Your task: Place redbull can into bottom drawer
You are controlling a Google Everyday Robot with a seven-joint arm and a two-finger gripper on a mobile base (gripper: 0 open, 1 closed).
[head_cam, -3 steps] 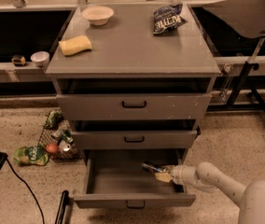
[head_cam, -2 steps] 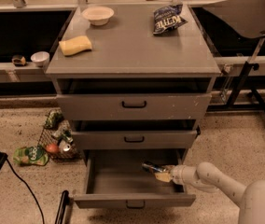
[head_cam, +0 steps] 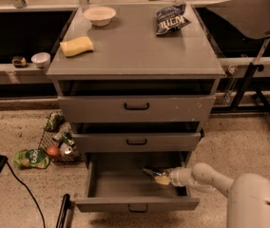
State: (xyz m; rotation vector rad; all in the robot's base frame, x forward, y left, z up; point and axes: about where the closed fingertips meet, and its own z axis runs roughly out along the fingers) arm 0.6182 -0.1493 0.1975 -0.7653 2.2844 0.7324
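The bottom drawer point(head_cam: 135, 204) is pulled open under the two upper grey drawers; its floor looks bare. My gripper point(head_cam: 158, 175) reaches in from the right, inside the drawer's right half and just above its floor. It is letting go of the redbull can point(head_cam: 149, 171), a small dark shiny cylinder that sticks out to the left of the pale fingers point(head_cam: 163, 179). The can is tilted. My white arm point(head_cam: 206, 175) crosses the drawer's right wall.
On the cabinet top point(head_cam: 135, 51) lie a dark blue chip bag point(head_cam: 170, 19), a white bowl point(head_cam: 100, 15) and a yellow sponge point(head_cam: 76, 46). The middle drawer point(head_cam: 136, 140) stands slightly out. A basket with litter point(head_cam: 54, 144) sits on the floor left. A black stand point(head_cam: 249, 75) is at right.
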